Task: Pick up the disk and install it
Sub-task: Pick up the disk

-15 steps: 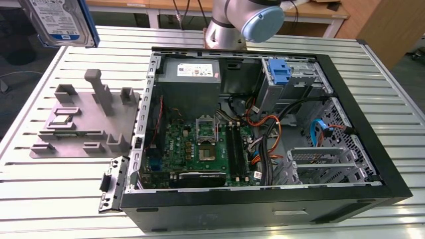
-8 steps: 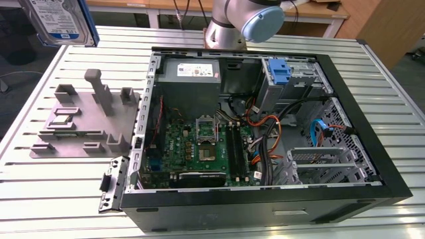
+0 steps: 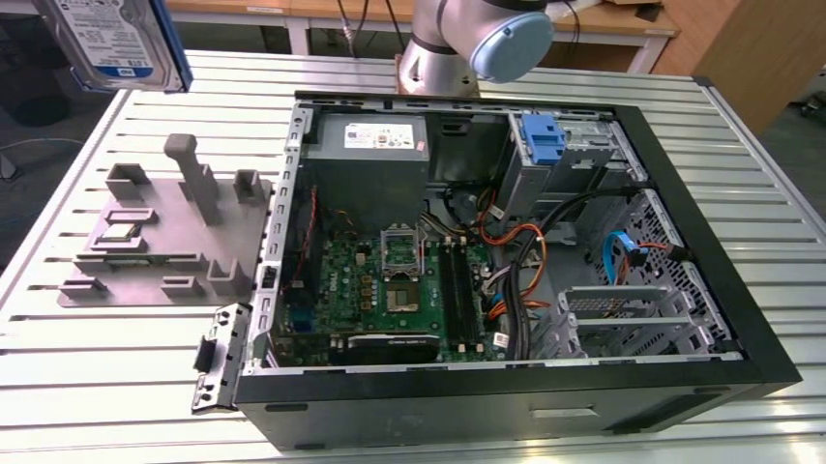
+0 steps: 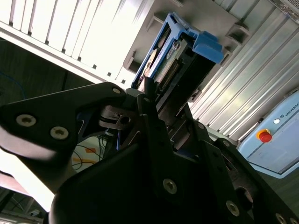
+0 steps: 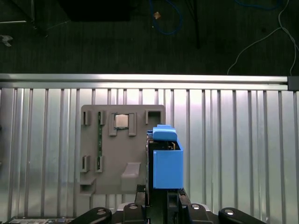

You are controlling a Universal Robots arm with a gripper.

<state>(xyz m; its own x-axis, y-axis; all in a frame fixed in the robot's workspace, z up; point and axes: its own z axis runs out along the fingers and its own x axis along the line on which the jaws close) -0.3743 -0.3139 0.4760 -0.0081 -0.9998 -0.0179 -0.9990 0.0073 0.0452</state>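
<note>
Blue-bracketed disk (image 5: pixel 166 162) in the grip of the end effector (image 5: pixel 161 199)

Slatted table (image 3: pixel 103 387) is lit bright & even in the exterior view, w/ soft shadows only. Its slats (image 4: pixel 70 28) are blown out w/ glare in the second wrist view; floor (image 5: pixel 93 37) beyond its edge is rendered dim.

Stock silver-grey arm (image 3: pixel 432 60), smooth rounded metal tubing with a round pale-blue cap (image 3: pixel 513 43) on the joint. The gripper (image 4: pixel 161 100) is matte black all over, built from chunky angular plates and dotted with small shiny silver screws (image 4: pixel 169 186). They look like socket heads, though I can't quite tell. The first wrist view shows the same black housing and bright screws.
</note>
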